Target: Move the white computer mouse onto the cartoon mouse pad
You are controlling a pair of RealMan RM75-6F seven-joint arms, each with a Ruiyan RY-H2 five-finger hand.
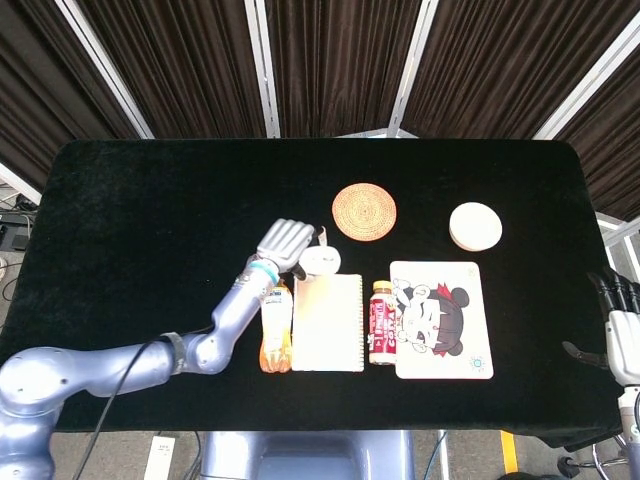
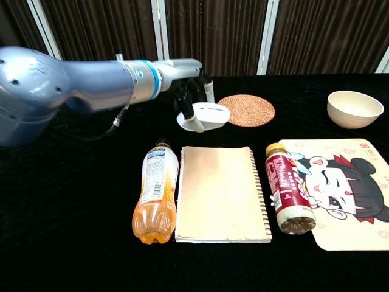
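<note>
The left robot hand (image 2: 189,92) is gripping the white computer mouse (image 2: 203,115), holding it above the surface (image 1: 150,200) near the top edge of the notebook (image 1: 328,322), just beside the woven coaster (image 1: 364,211). The cartoon mouse pad (image 1: 450,320) is lying well apart to the right, with a red bottle (image 1: 382,322) against its left edge. The right robot hand (image 1: 620,320) is hanging at the surface's right edge, holding nothing, fingers spread

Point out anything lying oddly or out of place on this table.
Both bottles lie on their sides: the orange drink bottle left of the notebook, and the red bottle, which overlaps the cartoon mouse pad's left edge. Nothing looks spilled or damaged.
</note>
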